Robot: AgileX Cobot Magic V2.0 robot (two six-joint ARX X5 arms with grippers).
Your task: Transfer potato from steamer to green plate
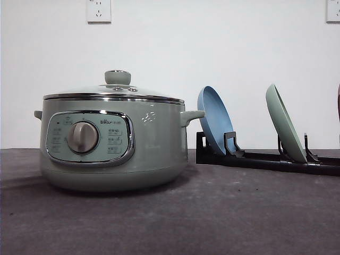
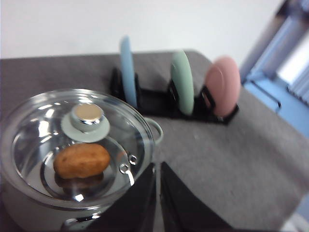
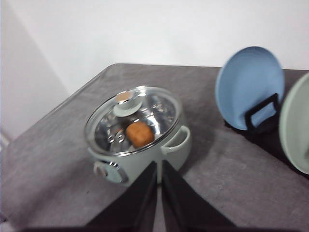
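Hovering above the lidded steamer [image 2: 72, 154], left gripper [image 2: 158, 193] closed, empty.

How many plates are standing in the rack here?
3, all upright on edge in the black rack beside the steamer: blue plate nearest it, green plate in the middle, pink plate farthest.

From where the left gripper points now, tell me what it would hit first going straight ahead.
Probably the steamer's glass lid, with the potato under it. The closed fingers aim past its near rim, so depth is uncertain.
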